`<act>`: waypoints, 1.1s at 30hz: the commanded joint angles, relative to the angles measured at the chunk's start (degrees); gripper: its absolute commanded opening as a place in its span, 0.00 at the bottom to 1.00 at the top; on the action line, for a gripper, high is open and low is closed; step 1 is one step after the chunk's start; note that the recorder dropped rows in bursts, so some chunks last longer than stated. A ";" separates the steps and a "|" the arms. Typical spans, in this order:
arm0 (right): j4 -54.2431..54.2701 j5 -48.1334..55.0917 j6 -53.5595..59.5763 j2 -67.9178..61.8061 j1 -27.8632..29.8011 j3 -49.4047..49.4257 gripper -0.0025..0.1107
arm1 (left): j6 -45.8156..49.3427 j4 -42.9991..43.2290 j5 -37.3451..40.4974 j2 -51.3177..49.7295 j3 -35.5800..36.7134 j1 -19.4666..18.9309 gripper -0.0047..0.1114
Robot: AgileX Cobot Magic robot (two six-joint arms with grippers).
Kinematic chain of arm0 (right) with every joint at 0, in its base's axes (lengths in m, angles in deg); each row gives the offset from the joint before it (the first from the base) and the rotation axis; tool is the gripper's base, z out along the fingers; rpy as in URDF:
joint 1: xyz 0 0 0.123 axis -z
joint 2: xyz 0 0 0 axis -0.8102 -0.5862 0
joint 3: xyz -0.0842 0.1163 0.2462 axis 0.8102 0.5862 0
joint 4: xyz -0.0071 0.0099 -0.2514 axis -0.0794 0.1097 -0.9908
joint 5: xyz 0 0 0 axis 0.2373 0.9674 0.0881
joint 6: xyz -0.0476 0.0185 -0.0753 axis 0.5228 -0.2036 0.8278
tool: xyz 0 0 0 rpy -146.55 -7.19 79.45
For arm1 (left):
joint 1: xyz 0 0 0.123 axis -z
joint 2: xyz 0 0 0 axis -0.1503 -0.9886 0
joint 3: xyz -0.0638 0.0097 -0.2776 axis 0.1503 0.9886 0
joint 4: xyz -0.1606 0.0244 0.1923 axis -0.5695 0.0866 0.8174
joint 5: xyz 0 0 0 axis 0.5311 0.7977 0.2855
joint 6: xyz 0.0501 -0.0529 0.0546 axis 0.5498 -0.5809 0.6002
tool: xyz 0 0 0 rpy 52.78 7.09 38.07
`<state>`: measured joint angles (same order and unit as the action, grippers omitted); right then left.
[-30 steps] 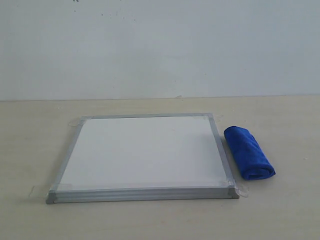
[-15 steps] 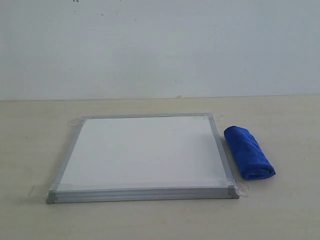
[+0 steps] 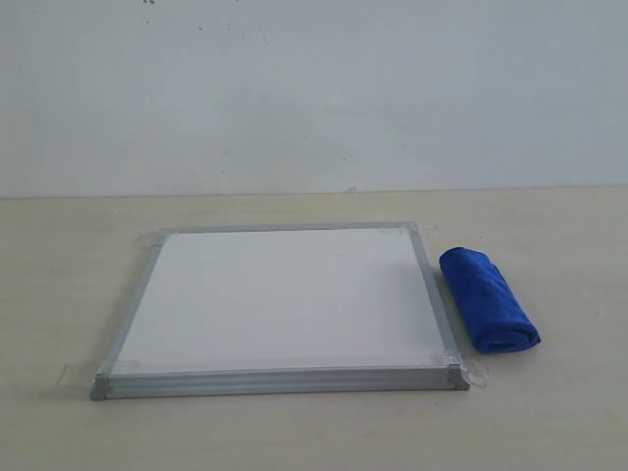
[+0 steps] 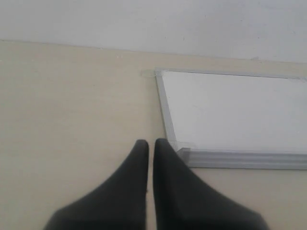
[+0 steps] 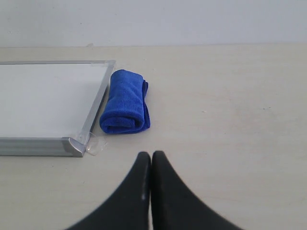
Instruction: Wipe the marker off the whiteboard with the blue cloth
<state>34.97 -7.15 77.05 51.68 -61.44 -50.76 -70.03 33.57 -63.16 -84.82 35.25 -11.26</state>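
Note:
The whiteboard (image 3: 285, 299) lies flat on the table, silver-framed, with clear tape tabs at its corners; it also shows in the left wrist view (image 4: 230, 115) and the right wrist view (image 5: 43, 103). No red marker stroke shows on its surface in any view. The rolled blue cloth (image 3: 488, 298) rests on the table just off the board's right edge, seen too as cloth (image 5: 125, 101). My left gripper (image 4: 150, 143) is shut, empty, near the board's front left corner. My right gripper (image 5: 151, 155) is shut, empty, short of the cloth. Neither gripper appears in the exterior view.
A pale wooden table (image 3: 549, 412) carries everything, and a plain light wall (image 3: 314, 88) rises behind it. A loose clear tape tab (image 5: 94, 143) sticks out at the board's front right corner.

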 commanded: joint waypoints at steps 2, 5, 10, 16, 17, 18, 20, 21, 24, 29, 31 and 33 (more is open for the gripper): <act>-0.29 0.07 0.20 0.29 0.40 -0.06 0.02 | 0.48 0.03 -0.01 0.12 0.22 0.00 0.07; -0.29 0.07 0.20 0.29 0.40 -0.06 0.02 | 0.48 0.03 -0.01 0.12 0.22 0.00 0.07; -0.29 0.07 0.20 0.29 0.40 -0.06 0.02 | 0.48 0.03 -0.01 0.12 0.22 1.63 0.07; -0.29 0.07 0.20 0.29 0.40 -0.06 0.02 | 0.48 0.03 -0.01 0.12 0.22 4.22 0.07; -0.29 0.07 0.20 0.29 0.40 -0.06 0.02 | 0.48 0.03 -0.01 0.12 0.22 4.22 0.07; -0.29 0.07 0.20 0.29 0.40 -0.06 0.02 | 0.48 0.03 -0.01 0.12 0.22 4.22 0.07; -0.29 0.07 0.20 0.29 0.40 -0.06 0.02 | 0.48 0.03 -0.01 0.12 0.22 4.22 0.07; -0.29 0.07 0.20 0.29 0.40 -0.06 0.02 | 0.48 0.03 -0.01 0.12 0.22 4.22 0.07; -0.29 0.07 0.20 0.29 0.40 -0.06 0.02 | 0.48 0.03 -0.01 0.12 0.22 4.22 0.07; -0.29 0.07 0.20 0.29 0.40 -0.06 0.02 | 0.48 0.03 -0.01 0.12 0.22 4.22 0.07; -0.29 0.07 0.20 0.29 0.40 -0.06 0.02 | 0.48 0.03 -0.01 0.12 0.22 4.22 0.07; -0.29 0.07 0.20 0.29 0.40 -0.06 0.02 | 0.48 0.03 -0.01 0.12 0.22 4.22 0.07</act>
<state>34.97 -7.15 77.05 51.68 -61.44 -50.76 -69.80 33.57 -63.16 -84.82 35.25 -7.32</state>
